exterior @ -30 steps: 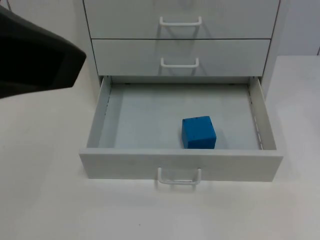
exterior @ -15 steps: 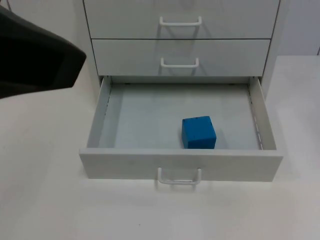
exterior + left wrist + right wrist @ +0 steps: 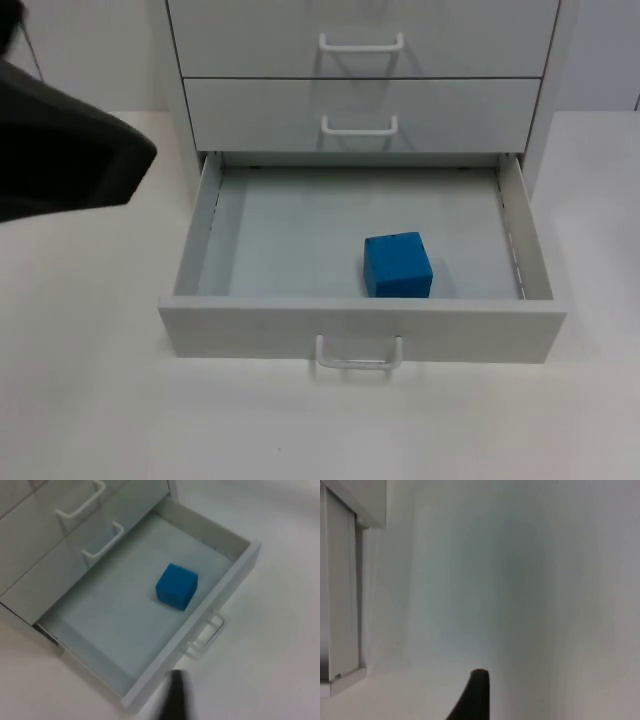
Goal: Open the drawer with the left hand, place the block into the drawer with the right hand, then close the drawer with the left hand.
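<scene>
the left gripper (image 3: 175,695) hangs above the table just near of the open drawer's front, at the left of the cabinet; one black fingertip is all that can be made out of it, so whether it is wide or narrow i cannot tell. judging from the task, it sits there to get to the handle (image 3: 358,357) and push the drawer shut, the one step left. the left arm (image 3: 60,140) is a dark bulk at the far left of the top view, off to the side of the cabinet.

the right gripper (image 3: 475,695) waits over bare table to the right of the cabinet, well apart from the drawer; again a single fingertip, and its spread cannot be told. it holds nothing that can be seen.

the block (image 3: 397,265) is in the drawer (image 3: 360,328), resting flat on the floor of it, right of centre and close to the near front wall, apart from the side walls. it is a blue cube with crisp edges and a matte face. the drawer is a shallow white tray, smooth and plain, pulled fully out, with a thin looped handle at the middle of its front. above it the cabinet (image 3: 365,110) has two shut drawers with like handles. the table (image 3: 90,400) is flat and white.
</scene>
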Available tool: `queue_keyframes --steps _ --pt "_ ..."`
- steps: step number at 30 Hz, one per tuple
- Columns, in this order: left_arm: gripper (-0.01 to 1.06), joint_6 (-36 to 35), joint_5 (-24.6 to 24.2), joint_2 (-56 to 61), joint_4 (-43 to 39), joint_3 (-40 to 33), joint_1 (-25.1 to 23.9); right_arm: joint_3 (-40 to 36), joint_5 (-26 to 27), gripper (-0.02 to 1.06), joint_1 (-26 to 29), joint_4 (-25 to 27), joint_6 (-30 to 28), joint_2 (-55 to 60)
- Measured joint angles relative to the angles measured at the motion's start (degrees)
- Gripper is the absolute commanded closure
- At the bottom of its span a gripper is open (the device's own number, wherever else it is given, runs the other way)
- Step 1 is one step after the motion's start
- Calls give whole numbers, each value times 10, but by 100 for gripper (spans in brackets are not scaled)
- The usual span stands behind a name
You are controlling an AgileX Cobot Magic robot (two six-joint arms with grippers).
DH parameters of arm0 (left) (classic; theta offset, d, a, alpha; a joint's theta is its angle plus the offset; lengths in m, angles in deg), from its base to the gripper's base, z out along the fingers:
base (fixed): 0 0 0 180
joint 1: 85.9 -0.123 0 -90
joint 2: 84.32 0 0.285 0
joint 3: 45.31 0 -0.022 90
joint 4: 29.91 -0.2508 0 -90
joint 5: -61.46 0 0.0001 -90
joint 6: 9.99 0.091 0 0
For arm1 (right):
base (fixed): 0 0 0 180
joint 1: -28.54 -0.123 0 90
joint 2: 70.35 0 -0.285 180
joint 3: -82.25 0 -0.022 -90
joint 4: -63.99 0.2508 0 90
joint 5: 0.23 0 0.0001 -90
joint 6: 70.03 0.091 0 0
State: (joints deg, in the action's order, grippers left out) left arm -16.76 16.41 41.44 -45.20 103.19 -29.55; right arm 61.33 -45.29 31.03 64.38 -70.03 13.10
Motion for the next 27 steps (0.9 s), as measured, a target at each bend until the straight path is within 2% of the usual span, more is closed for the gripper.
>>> queue_keyframes --steps 1,2,3,9,10,14,20,23,26,27 --pt "84 0 0 0 0 0 0 0 0 23 0 0 0 0" --pt "84 18 0 -14 -1 0 0 0 1 23 0 0 0 0" --pt "106 50 2 -34 0 0 0 0 3 23 0 0 0 0" --pt "105 160 43 -133 1 0 0 0 18 23 0 0 0 0" --pt "105 160 43 -133 1 0 0 0 18 23 0 0 0 0" --pt "105 241 88 -256 0 0 0 0 42 23 0 0 0 1" --pt "105 276 139 -374 -27 0 0 0 45 23 0 0 0 1" --pt "105 282 182 -447 -51 0 0 0 45 23 0 0 0 1" --pt "105 277 214 -490 -74 0 0 0 45 23 0 0 0 1" --pt "105 253 239 -514 -116 0 0 0 45 23 0 0 0 1"
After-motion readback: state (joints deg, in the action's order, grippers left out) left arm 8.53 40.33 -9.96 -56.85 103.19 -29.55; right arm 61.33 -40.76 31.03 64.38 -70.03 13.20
